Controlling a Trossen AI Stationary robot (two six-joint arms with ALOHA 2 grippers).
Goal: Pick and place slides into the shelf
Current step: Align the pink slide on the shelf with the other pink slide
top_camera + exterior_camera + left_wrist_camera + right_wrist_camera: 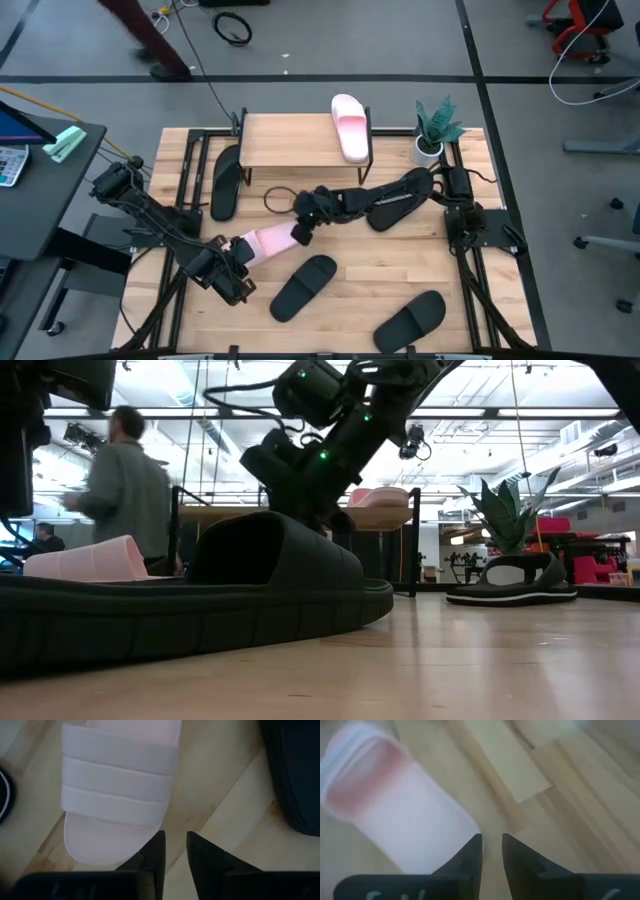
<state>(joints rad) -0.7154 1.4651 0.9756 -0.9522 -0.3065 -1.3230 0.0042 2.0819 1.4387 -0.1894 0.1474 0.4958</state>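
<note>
A pale pink slide point(265, 241) lies flat on its sole on the table's near left, strap point(117, 795) up. My left gripper point(236, 255) stands at the slide's left end and my right gripper point(300, 232) at its right end. Each has a narrow gap between its fingers with only bare table in it. A second pink slide point(350, 125) lies on the shelf point(290, 140) at the far side, its far end overhanging. Black slides lie left of the shelf point(226, 182), under the right arm point(390, 205) and near the front point(305, 287), point(410, 320). My left gripper comes down steeply at the pink slide's rounded end point(125, 855). One fingertip point(156, 845) stands right at that end's edge; whether it touches, I cannot tell. My right gripper slants down beside the slide's other end point(440, 835); one fingertip point(472, 852) overlaps its edge, touch uncertain.
A potted plant point(435, 130) stands at the far right corner beside the shelf. A dark cable loop hangs from my right arm's wrist. In the low view a black slide point(200, 595) fills the foreground. A person point(125, 480) walks beyond the table.
</note>
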